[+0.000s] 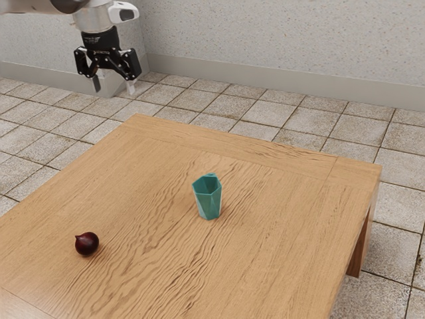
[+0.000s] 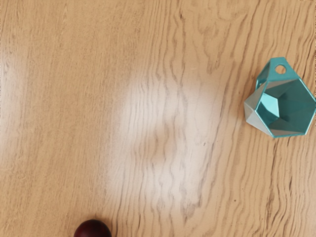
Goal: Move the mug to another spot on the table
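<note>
**Gripper open and high; mug stands well off toward the exterior view's right**

Table [image 1: 265, 252]: a wooden top with a broad bare surface on all sides of the items.

Gripper [image 1: 113, 85]: it hangs high above the table's far corner at the exterior view's upper left. The fingers point down and are spread apart, with nothing between them.

Mug [image 1: 208, 197]: a teal, faceted mug, upright near the middle of the table with its opening upward. It is well apart from the gripper and nothing touches it. It has not yet been moved.

Governing relation: the mug lies toward the exterior view's right of the gripper and far below it. In the wrist view the mug [image 2: 281, 101] sits to one side of the area under the hand, not directly beneath it. Its long axis is vertical. In my judgement the hand must travel sideways over the mug before it descends.

Onion [image 1: 87, 243]: a dark red, round item near the table's front, well apart from the mug. It also appears in the wrist view [image 2: 93, 229]. It is not in the direct line between gripper and mug.

Handle [image 2: 276, 69]: a small pierced tab on the mug's wall, on the side turned away from the onion. A grasp across the rim should allow for it.
</note>
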